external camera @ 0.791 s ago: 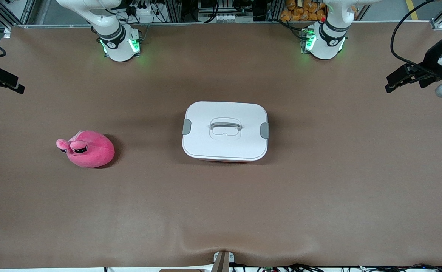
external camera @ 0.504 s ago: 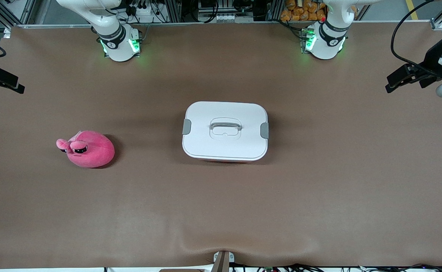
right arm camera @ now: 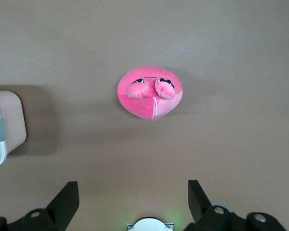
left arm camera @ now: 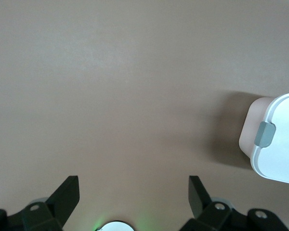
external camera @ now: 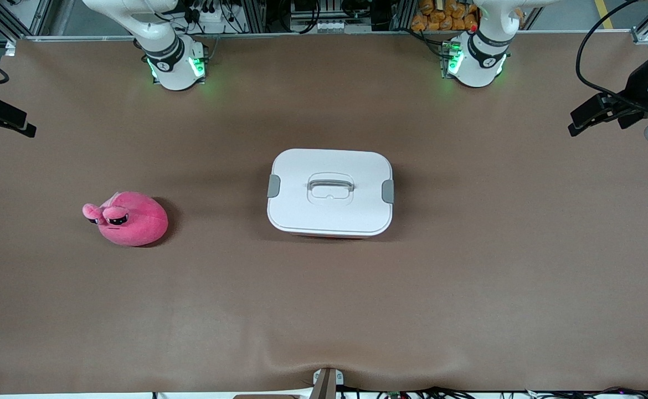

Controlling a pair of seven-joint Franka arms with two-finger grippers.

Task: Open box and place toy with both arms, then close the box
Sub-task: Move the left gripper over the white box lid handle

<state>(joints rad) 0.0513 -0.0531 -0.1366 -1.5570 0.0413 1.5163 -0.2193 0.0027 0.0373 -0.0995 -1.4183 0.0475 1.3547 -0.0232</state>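
While the box (external camera: 330, 192) sits shut mid-tabletop (external camera: 468, 288), its long axis runs between the arms, a grey clip (left arm camera: 265, 134) facing each. Both the left gripper (left arm camera: 134, 193) and the right gripper (right arm camera: 133, 195) hang high, jaws apart; the toy (right arm camera: 151, 92) lies under the right one.

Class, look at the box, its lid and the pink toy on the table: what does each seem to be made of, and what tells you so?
Box: likely smooth pale pink plastic, with rounded moulded corners.
Lid: probably matte white plastic, with a moulded handle recess and grey clips.
Toy: soft plush fabric, with a fuzzy, rounded surface.
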